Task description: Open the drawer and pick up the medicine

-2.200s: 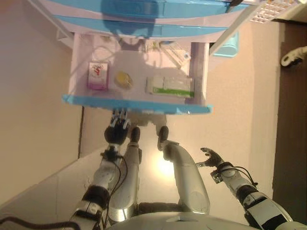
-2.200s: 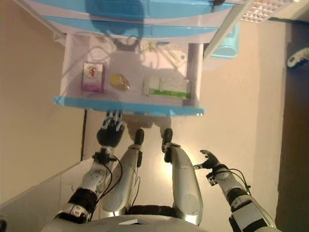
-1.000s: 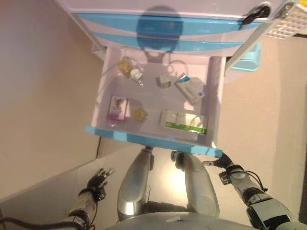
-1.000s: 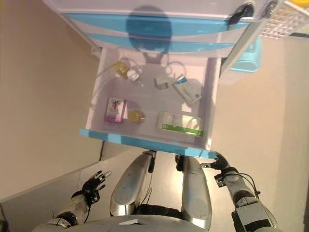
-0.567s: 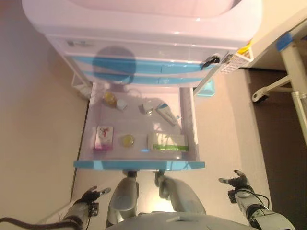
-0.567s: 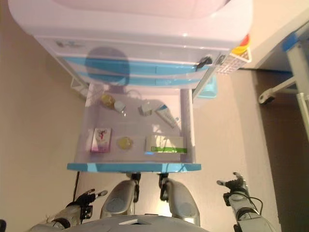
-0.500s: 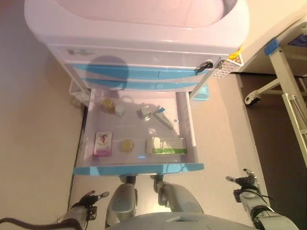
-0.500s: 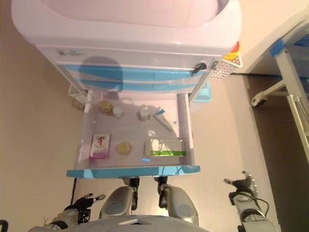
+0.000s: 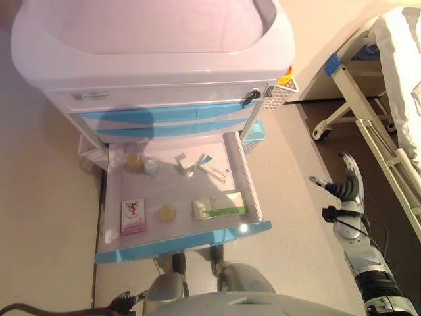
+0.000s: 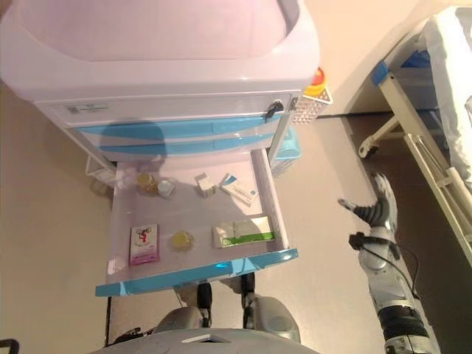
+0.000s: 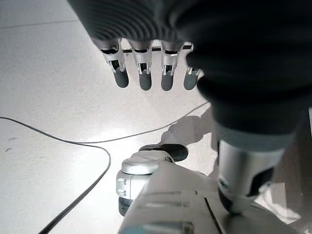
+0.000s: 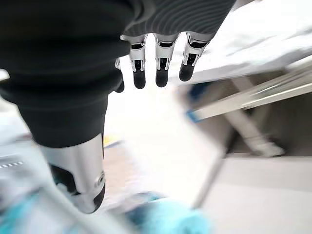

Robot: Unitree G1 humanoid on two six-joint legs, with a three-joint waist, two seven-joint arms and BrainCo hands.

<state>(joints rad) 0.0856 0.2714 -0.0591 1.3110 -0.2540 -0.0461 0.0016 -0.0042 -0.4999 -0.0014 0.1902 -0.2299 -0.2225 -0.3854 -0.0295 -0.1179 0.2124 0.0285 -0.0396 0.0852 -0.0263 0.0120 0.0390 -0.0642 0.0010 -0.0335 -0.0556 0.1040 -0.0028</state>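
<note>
The drawer (image 9: 172, 204) stands open. Both hands hang empty, fingers straight: right hand (image 9: 348, 184) well off to the side, left hand (image 11: 146, 73) low. A long reach risks toppling the small bottles (image 9: 139, 162).

Each robot hand (image 12: 156, 53) wears a dark ribbed cover. Silver fingers (image 11: 141, 66) end in dark tips. The right arm (image 9: 360, 253) at lower right is silver-grey with black bands.

In the open drawer (image 9: 250, 197), 3 medicine items (image 9: 220, 206) lie frontmost.
</note>
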